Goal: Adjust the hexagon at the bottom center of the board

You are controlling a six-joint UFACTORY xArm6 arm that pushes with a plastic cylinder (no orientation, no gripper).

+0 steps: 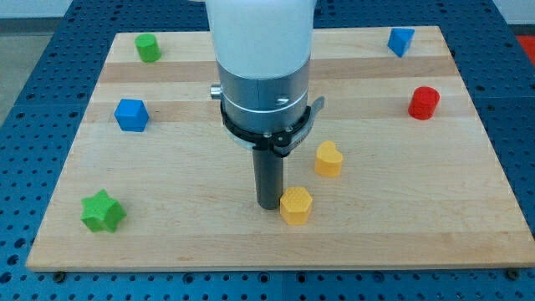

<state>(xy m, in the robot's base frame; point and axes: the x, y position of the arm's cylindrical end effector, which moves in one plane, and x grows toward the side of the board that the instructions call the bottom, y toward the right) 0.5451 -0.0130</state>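
Rod meets hexagon on pale, grained wooden board.

My tip, the blunt end of a smooth dark rod, grips nothing and stands touching the left side of the matte yellow hexagon at bottom centre; a yellow heart-shaped block sits near, up-right, and a green star lies far left.

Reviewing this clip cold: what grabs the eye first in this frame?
The big white and silver arm fills the view's top centre, its dark rod ending at my tip, right against the left side of the yellow hexagon near the bottom centre. A yellow heart-like block sits just up and right of it.
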